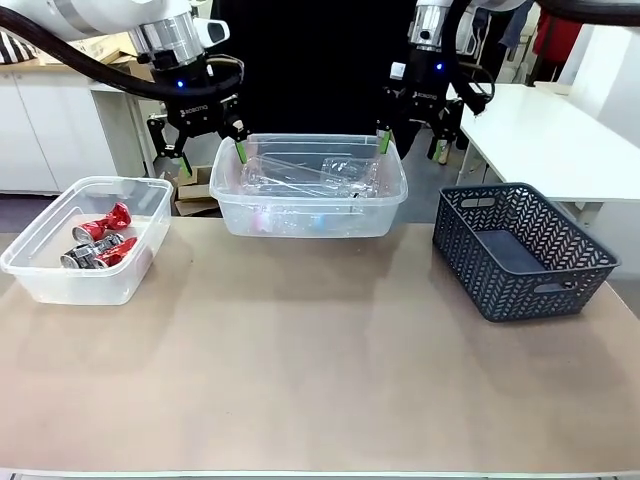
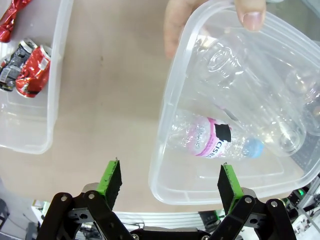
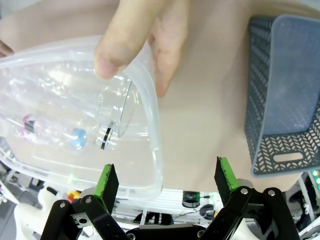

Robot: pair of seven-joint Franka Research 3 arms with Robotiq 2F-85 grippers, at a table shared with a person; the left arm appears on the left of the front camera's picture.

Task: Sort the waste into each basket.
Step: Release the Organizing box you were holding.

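Both end effectors, left (image 1: 206, 148) and right (image 1: 412, 141), hang open at the far edge over the bottle tub (image 1: 308, 215); cans (image 1: 100, 243) lie in the left-edge tub (image 1: 60, 285).

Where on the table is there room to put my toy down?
The near half of the table is bare, in front of all three containers. The grey basket is empty too. It is crowded at the far edge: both robot hands and a person's fingers sit around the tub of bottles.
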